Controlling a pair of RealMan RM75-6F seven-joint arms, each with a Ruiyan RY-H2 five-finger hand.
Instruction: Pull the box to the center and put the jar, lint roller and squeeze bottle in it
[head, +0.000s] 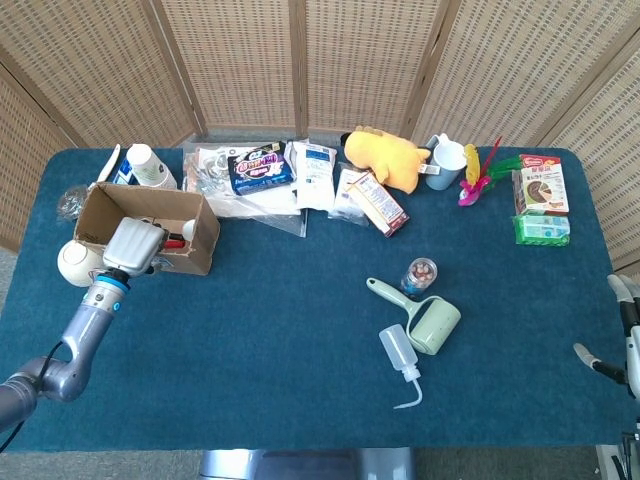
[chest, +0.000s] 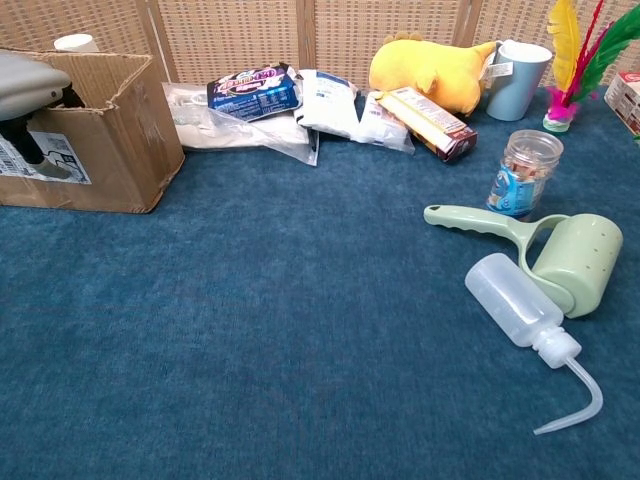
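Observation:
The open cardboard box (head: 195, 240) stands at the table's left with markers inside. My left hand (head: 133, 243) grips its near wall, fingers hooked inside and thumb on the outer face; the chest view shows the same hand (chest: 30, 85) on the box (chest: 110, 140). The small clear jar (head: 420, 274) stands upright right of centre. Just in front of the jar lie the green lint roller (head: 428, 318) and the white squeeze bottle (head: 398, 350), touching each other. My right hand (head: 628, 335) hangs at the right edge, open and holding nothing, far from them.
A white bowl (head: 72, 263) sits left of the box, a paper cup (head: 148, 165) behind it. Packets (head: 262, 168), a yellow plush (head: 388, 155), a blue mug (head: 445, 160), feathers (head: 478, 172) and cartons (head: 541, 190) line the back.

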